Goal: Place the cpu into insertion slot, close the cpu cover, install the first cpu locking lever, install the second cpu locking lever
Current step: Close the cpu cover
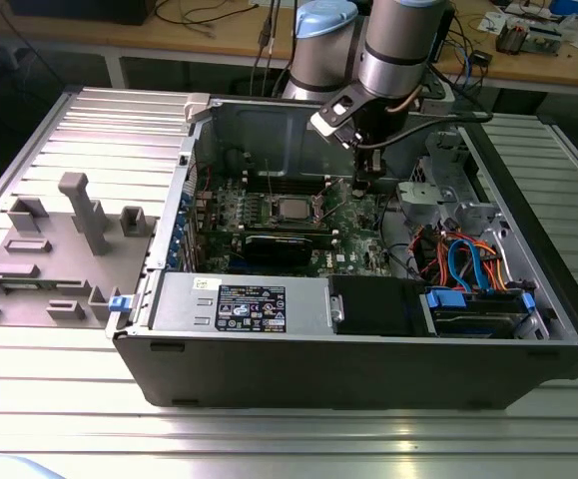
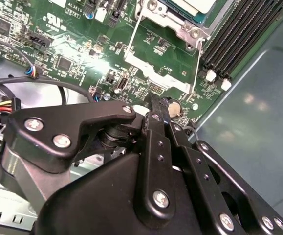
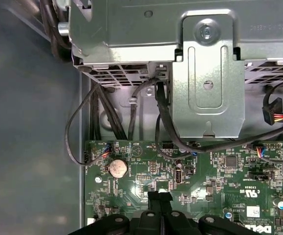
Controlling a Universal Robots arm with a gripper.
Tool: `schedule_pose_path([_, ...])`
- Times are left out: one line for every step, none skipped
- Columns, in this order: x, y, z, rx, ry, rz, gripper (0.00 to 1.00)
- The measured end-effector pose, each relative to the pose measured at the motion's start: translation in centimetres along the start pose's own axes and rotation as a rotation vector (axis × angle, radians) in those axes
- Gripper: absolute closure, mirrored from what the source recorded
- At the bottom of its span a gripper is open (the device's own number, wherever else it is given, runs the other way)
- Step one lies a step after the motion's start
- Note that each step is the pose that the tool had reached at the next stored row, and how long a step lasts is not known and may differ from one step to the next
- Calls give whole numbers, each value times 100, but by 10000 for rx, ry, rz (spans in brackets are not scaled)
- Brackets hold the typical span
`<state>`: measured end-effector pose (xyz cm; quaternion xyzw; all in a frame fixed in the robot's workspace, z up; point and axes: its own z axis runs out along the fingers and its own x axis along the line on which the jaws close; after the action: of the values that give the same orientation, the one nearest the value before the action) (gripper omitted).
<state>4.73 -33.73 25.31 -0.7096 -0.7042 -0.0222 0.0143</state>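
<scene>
The cpu (image 1: 290, 210) lies flat in its socket near the middle of the board (image 1: 353, 254). In the second wrist view I see its silver top (image 2: 192, 5) with the metal cover (image 2: 178, 24) standing open beside it. A thin wire lever (image 2: 199, 56) runs along the socket's side, but I cannot tell whether it is latched. The gripper (image 1: 363, 182) hangs over the board toward the exterior view's right of the cpu, apart from it. Its fingers are pressed together with nothing between them, as both wrist views show (image 3: 159, 197) (image 2: 155, 105). The tips are near a coin cell (image 3: 117, 168) at the board's edge, not touching it. Black memory slots (image 2: 239, 34) run beside the socket. A black card (image 1: 289, 244) sits just in front of the cpu. Beyond the board's edge a grey drive cage (image 3: 207, 73) stands with black cables (image 3: 77, 127) looping under it. The open case (image 1: 368, 369) rests on a ribbed metal table (image 1: 269, 439).
</scene>
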Motion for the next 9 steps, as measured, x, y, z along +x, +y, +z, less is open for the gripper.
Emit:
schedule_pose_path([-1,-1,9,5,21,-1,89])
schedule_pose_path([-1,-6,14,7,36,-2,89])
schedule_pose_path([-3,-18,19,10,52,-3,89])
schedule_pose_path([-3,-25,23,12,63,-3,89])
schedule_pose_path([-3,-33,25,12,71,-4,89])
schedule_pose_path([-3,-45,28,13,77,-4,89])
schedule_pose_path([-4,-55,28,13,81,-4,89])
schedule_pose_path([-4,-66,30,13,91,-4,89])
schedule_pose_path([-4,-78,30,13,102,-3,89])
